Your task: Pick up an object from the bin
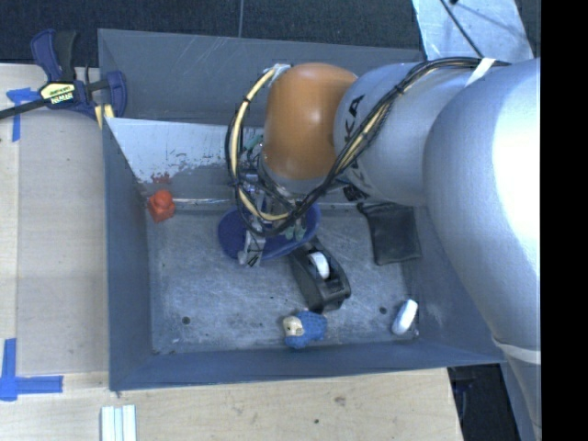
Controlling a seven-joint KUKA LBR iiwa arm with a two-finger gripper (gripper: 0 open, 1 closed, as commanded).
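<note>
Gripper low over a blue rounded piece directly beneath it, grip state cannot be told, black block with a white roller just beside it, nearer the arm, small orange piece well apart, opposite side.

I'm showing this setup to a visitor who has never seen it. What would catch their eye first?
The big silver arm with its orange cover reaches in from the right over the bin, and its gripper is down at a blue flat thing near the middle. The small orange thing by the back wall on the left also stands out. A black thing with a white patch lies just right of the gripper.
</note>
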